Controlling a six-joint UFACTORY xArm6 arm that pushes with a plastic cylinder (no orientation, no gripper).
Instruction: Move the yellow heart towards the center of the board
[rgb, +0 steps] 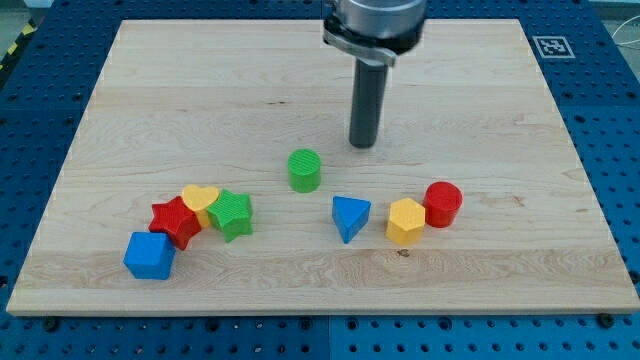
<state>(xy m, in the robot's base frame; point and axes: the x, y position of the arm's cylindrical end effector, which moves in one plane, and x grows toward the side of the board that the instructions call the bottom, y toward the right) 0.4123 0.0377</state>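
- Nearest, lower left of frame: blue block, then red star touching it.
- Yellow heart sits wedged btwn red star and green star, touching both; well left of and below board centre.
- Lower right: blue triangle, yellow hexagon against red cylinder.
- Mid: green cylinder.
- Farther up: my tip, right of green cylinder, well apart from heart. No pincer on this rig, just a rod.
- Step, I'd say: approach not yet made. Next: get round to heart's lower-left side w/o knocking the stars, then push up-right across the worktop.
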